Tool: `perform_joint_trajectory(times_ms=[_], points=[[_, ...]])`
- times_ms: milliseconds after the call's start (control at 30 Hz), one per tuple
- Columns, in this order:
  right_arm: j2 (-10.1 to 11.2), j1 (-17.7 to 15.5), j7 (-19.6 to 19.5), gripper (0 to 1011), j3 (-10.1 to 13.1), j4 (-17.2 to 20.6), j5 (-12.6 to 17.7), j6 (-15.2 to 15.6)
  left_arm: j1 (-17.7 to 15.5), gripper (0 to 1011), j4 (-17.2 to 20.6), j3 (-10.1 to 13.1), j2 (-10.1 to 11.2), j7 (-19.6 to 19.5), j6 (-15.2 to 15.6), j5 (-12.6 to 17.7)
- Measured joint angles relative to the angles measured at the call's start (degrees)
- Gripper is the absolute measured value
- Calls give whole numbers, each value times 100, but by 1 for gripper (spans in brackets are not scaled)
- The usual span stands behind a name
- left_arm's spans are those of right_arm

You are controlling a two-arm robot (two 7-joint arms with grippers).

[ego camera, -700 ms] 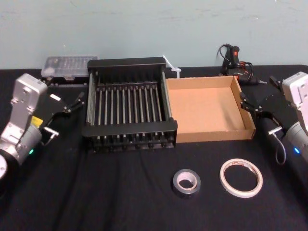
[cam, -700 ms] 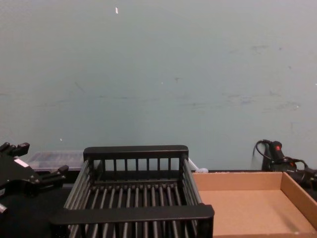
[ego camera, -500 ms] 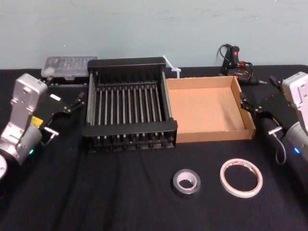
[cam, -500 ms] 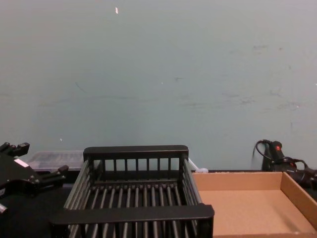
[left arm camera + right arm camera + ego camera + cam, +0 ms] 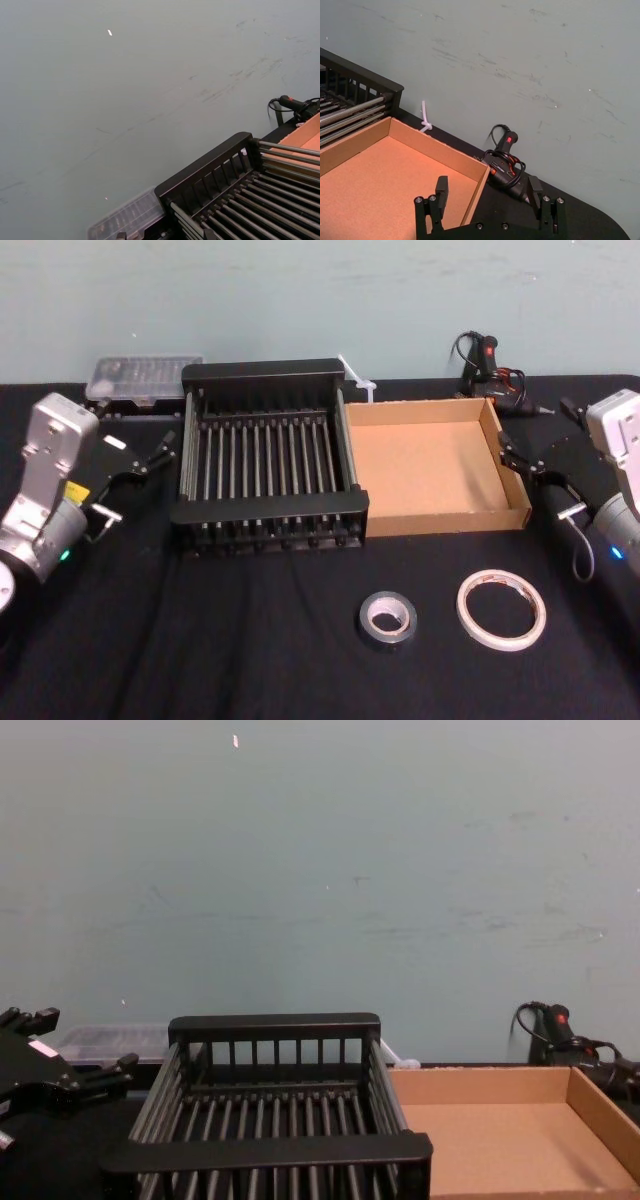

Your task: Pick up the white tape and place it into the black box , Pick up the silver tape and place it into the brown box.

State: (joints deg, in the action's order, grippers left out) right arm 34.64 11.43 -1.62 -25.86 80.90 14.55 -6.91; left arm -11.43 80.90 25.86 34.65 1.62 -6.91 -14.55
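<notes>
The table (image 5: 200, 640), draped in black, carries everything. The black box (image 5: 268, 455) sits at the middle of the back edge. The brown box (image 5: 430, 465) lies against its right wall. Neither box holds anything. The left tool (image 5: 138, 478) hangs over the table's left edge, just beside the black box, fingers spread and holding nothing. The right tool (image 5: 489, 192) hovers at the right edge by the brown box's right wall, likewise released and bare. The white tape (image 5: 501, 609) lies flat near the front edge, right of centre. The silver tape (image 5: 387, 619) lies flat just to its left, not touching it. A clear plastic case (image 5: 135, 375) sits toward the back left corner, and a glue gun (image 5: 485, 365) behind the brown box.
</notes>
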Motion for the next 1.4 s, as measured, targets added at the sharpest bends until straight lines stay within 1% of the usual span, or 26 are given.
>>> perform_joint_trajectory(times_ms=[833,867,1000,1100,1233,1333,1400], points=[[0,0,0,1002,0,0,0,0,0,1001,0,0,0,0,0,0],[-2,-15,7,1002,25,19,0,0,0,1001,0,0,0,0,0,0],[33,-105,60,1002,134,148,18,11,0,1001,0,0,0,0,0,0],[96,-212,117,1002,226,323,57,84,0,1001,0,0,0,0,0,0],[228,-420,249,1002,388,655,198,283,0,1001,0,0,0,0,0,0],[305,-531,332,1002,464,818,283,372,0,1001,0,0,0,0,0,0],[396,-662,437,1002,552,991,374,447,0,1002,0,0,0,0,0,0]])
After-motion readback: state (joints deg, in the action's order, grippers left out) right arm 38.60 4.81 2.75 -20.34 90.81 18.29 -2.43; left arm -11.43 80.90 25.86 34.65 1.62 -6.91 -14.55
